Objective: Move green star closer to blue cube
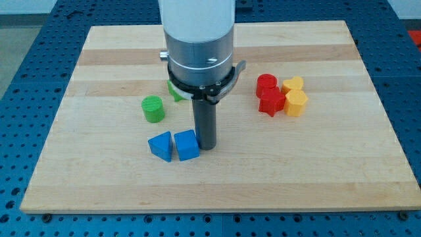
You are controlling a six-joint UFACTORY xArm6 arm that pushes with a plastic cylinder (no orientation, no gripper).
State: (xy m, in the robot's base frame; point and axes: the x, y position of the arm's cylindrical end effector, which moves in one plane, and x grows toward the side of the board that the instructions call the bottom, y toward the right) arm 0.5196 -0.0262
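Resting beside the blue cube (187, 145), the jawless tip (206, 146) should circle behind the half-hidden green star (175, 91) above it.

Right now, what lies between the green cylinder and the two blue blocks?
Nothing. In the camera view, only bare wooden board separates the green cylinder from the blue triangular block and blue cube. My tip sits against the cube's right side.

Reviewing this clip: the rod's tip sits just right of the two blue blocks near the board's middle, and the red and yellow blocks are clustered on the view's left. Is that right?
Not quite. The camera view shows the red blocks and yellow blocks clustered on the view's right, not its left. The rest holds: my tip sits just right of the blue cube and the blue wedge-like block, near the middle of the wooden board.
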